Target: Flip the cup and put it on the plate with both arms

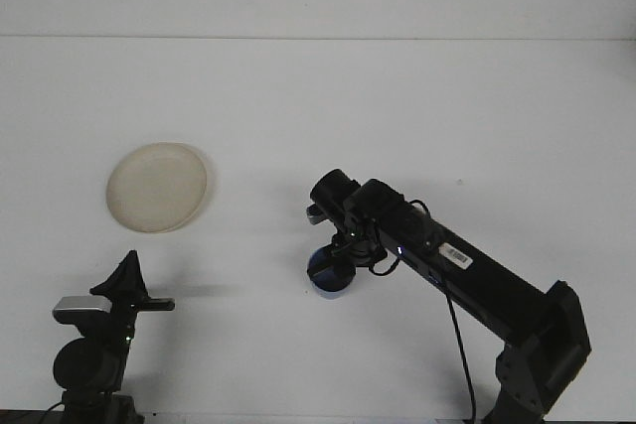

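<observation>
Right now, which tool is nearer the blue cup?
Right. The right tool is at the blue cup; the left tool sits far off near the table's front-left, below the plate.
</observation>
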